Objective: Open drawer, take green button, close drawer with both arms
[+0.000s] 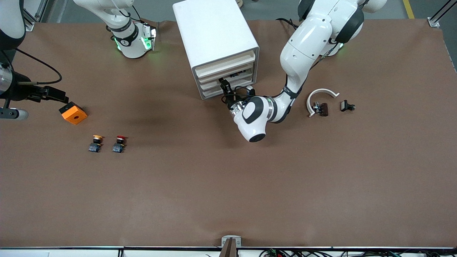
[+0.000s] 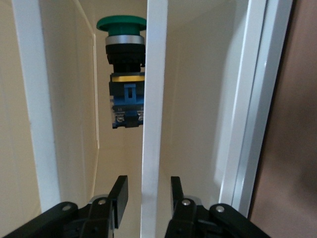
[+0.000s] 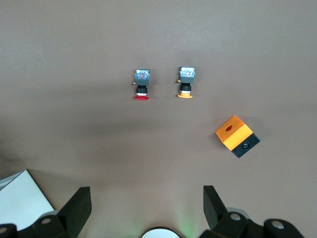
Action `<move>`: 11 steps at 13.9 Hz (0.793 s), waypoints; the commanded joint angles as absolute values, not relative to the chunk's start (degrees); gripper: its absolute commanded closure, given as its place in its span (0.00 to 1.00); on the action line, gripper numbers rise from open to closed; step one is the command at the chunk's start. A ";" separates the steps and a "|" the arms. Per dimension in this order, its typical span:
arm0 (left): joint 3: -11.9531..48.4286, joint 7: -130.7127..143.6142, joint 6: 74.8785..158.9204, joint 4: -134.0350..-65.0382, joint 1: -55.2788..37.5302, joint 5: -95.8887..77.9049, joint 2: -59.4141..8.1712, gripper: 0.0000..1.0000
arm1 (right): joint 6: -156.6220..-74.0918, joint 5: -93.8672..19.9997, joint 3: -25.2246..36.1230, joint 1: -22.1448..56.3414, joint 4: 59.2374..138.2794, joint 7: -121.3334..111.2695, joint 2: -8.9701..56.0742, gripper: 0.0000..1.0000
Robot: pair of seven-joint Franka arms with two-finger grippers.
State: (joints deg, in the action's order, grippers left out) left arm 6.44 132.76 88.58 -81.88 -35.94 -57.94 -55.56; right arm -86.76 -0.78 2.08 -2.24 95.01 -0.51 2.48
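The white cabinet (image 1: pixel 214 35) stands at the back middle of the table, its four drawers facing the front camera. My left gripper (image 1: pixel 225 87) is at the front of one of the lower drawers (image 1: pixel 214 85). In the left wrist view its fingers (image 2: pixel 121 191) stand on either side of that drawer's thin white front wall (image 2: pixel 153 99), a small gap on each side, so the left gripper (image 2: pixel 147 179) is open. The green-capped button (image 2: pixel 124 59) lies inside the drawer. My right gripper (image 3: pixel 146 191) waits wide open and empty, high over the table at the right arm's end (image 1: pixel 59 95).
A yellow-capped button (image 1: pixel 96 143) and a red-capped button (image 1: pixel 119 144) lie side by side toward the right arm's end, with an orange block (image 1: pixel 73 112) close by. Toward the left arm's end lie a white curved piece (image 1: pixel 321 93) and a small black part (image 1: pixel 347 106).
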 commanded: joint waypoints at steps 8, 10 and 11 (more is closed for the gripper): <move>5.54 135.26 87.80 -81.83 -35.25 -58.80 -56.43 0.88 | -86.75 -1.05 1.49 -3.34 92.20 -0.26 4.57 0.00; 5.36 135.53 87.80 -81.65 -34.72 -58.62 -56.34 0.88 | -86.57 -1.14 1.49 -2.82 92.28 1.22 4.57 0.00; 5.36 135.44 87.89 -81.56 -34.19 -58.45 -56.42 0.88 | -86.57 -1.14 1.41 -2.64 92.37 4.01 4.57 0.00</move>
